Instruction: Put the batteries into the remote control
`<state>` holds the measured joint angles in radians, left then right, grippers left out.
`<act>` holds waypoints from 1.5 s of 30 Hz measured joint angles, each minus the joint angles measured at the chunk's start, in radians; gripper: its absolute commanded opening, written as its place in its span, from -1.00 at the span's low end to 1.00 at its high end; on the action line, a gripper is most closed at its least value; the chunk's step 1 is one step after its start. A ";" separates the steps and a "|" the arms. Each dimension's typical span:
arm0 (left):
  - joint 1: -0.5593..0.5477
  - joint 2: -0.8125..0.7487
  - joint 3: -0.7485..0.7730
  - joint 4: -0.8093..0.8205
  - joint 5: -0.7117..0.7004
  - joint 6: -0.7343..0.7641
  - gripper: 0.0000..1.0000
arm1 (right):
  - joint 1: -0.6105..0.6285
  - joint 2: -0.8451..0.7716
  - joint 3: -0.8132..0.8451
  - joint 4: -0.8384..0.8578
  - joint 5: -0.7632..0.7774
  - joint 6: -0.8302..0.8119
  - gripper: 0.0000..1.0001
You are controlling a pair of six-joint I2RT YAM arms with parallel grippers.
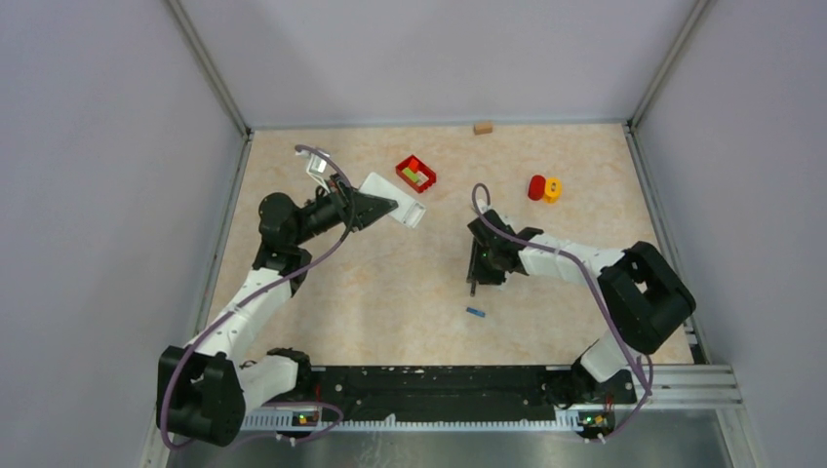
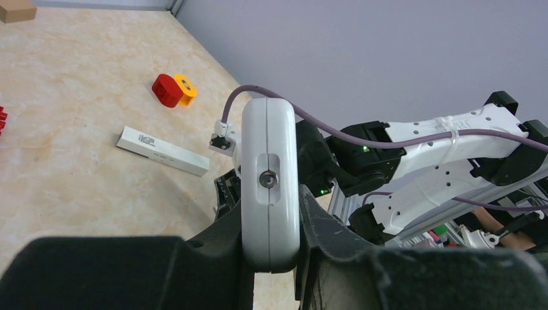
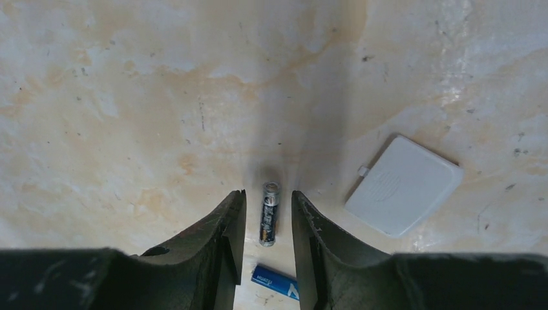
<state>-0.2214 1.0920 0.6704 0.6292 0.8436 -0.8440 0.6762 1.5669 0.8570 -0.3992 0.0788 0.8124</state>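
My left gripper [image 2: 270, 216] is shut on one end of a white remote control [image 2: 270, 155], held up off the table with its edge and a screw facing the camera; from above the remote control [image 1: 398, 202] sits at the back left. My right gripper [image 3: 268, 195] is open low over the table, its fingers either side of a dark battery [image 3: 269, 213] that lies flat with gaps on both sides. A blue battery [image 3: 274, 282] lies just in front of it, also seen as the blue battery [image 1: 475, 312] from above. The right gripper [image 1: 474, 281] is mid-table.
A white battery cover [image 3: 404, 185] lies to the right of the right fingers. A white oblong bar [image 2: 163, 150] lies on the table. A red bin [image 1: 415, 174], a red-and-yellow piece [image 1: 544, 188] and a wooden block [image 1: 483, 127] stand further back.
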 measured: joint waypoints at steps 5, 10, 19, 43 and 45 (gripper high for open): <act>0.000 -0.008 0.000 0.000 -0.004 0.000 -1.00 | 0.030 0.042 0.048 -0.024 0.008 0.003 -0.50; 0.000 -0.026 0.000 -0.003 -0.027 0.004 -1.00 | 0.050 0.080 0.084 -0.067 0.034 0.003 -0.60; 0.000 -0.137 -0.002 -0.093 -0.166 0.082 -1.00 | 0.106 0.142 0.172 -0.155 0.122 -0.001 -0.98; -0.041 -0.016 -0.055 0.235 -0.177 -0.243 -1.00 | 0.114 -0.463 0.180 0.186 0.177 -0.017 -1.00; -0.055 0.003 -0.056 0.295 -0.189 -0.299 -1.00 | 0.114 -0.481 0.188 0.259 0.157 -0.019 -1.00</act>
<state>-0.2760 1.0954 0.6147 0.9241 0.6544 -1.1427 0.7898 1.0859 1.0451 -0.1406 0.2359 0.7929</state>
